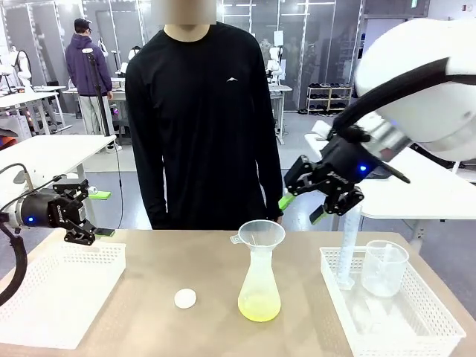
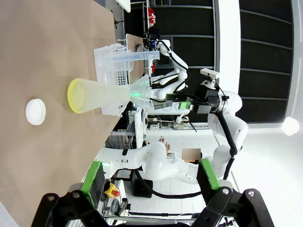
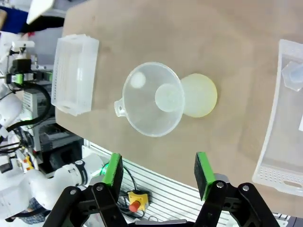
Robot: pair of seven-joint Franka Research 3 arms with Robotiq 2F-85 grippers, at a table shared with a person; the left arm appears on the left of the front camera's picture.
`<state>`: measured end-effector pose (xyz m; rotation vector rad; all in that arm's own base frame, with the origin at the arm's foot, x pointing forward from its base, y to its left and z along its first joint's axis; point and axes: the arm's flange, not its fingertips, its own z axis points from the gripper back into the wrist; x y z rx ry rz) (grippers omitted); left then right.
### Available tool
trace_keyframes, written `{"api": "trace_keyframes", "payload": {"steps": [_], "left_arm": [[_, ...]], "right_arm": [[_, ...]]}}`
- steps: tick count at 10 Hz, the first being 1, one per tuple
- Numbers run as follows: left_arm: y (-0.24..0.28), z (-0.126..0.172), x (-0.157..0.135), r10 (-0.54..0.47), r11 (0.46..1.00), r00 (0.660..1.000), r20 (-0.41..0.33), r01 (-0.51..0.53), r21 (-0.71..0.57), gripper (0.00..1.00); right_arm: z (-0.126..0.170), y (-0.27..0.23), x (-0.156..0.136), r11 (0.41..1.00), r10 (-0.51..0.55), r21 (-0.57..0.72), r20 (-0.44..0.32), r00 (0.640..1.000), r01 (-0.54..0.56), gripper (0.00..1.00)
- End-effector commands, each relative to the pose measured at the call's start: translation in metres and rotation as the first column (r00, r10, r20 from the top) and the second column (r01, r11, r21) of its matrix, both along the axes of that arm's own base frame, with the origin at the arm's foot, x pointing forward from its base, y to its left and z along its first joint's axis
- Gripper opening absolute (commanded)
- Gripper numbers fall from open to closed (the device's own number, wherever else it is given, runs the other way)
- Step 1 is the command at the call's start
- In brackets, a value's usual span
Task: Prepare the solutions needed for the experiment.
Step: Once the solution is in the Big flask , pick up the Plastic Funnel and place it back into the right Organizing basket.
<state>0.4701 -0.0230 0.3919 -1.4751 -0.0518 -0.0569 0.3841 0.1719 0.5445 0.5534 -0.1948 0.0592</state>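
The solutions (image 1: 259, 309): thin yellow layer at bottom of the flask (image 1: 260, 279), mid of the bench (image 1: 186, 256). Flask upright, long axis vertical, mouth up w/ funnel (image 1: 260, 233). Right tool (image 1: 301, 208) above-right of flask, released, empty; left tool (image 1: 102, 214) far left, released. Bare bench around flask; cap (image 1: 185, 298) near, on its left.

Shallow pale yellow-green solutions (image 1: 259, 308) in upright flask; table centre

Mid-table the flask (image 1: 259, 286) with its funnel (image 1: 260, 233) stands tall, with a small white disc (image 1: 185, 298) near-left of it. Open tabletop (image 1: 171, 256) runs between them and the left basket (image 1: 89, 249). The right basket (image 1: 333, 294), with beaker (image 1: 384, 268) and cylinder (image 1: 348, 249), blocks the right, and the person (image 1: 201, 111) blocks the far edge.
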Motion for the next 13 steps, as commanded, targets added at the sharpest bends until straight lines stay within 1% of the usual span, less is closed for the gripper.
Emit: {"api": "trace_keyframes", "payload": {"steps": [1,6,10,13], "left_arm": [[-0.001,0.001,0.0,0.01,1.0,1.0,0.009,-0.01,0.013,1.0],[-0.001,0.001,0.0,0.01,1.0,1.0,0.009,-0.01,0.013,1.0],[-0.001,0.001,0.0,0.01,1.0,1.0,0.009,-0.01,0.013,1.0],[-0.001,0.001,0.0,0.01,1.0,1.0,0.009,-0.01,0.013,1.0]], "right_arm": [[0.004,0.018,0.013,0.998,-0.014,-0.061,-0.018,1.0,0.013,0.76],[-0.008,0.033,0.019,0.994,-0.064,-0.089,-0.033,0.997,0.06,0.76],[-0.028,0.036,0.03,0.994,-0.08,-0.074,-0.019,0.997,0.078,0.76],[-0.049,0.034,0.042,0.99,-0.107,-0.098,-0.057,0.993,0.101,0.76]]}}
